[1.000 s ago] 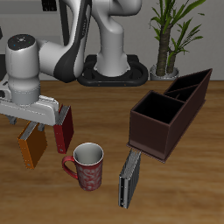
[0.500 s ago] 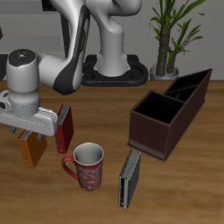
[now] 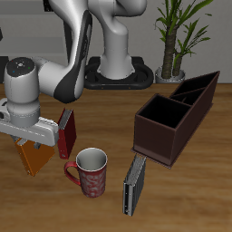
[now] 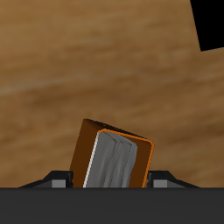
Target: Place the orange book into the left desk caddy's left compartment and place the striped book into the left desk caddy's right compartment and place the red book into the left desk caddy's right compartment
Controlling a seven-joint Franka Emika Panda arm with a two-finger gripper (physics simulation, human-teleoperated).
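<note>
Pincer [image 3: 33,138] sits directly over the orange book [image 3: 34,159]; grip state unclear.

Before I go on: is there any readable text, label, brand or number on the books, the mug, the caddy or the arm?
None: no legible text in either view.
Orange book: plain cover, pale page edges, no title visible.
Red book: plain cover.
Striped book: only fine pale stripes, no letters.
Mug: a blurred pattern, not writing.
Left desk caddy: bare dark brown walls.
Gripper: no marking visible.
</note>
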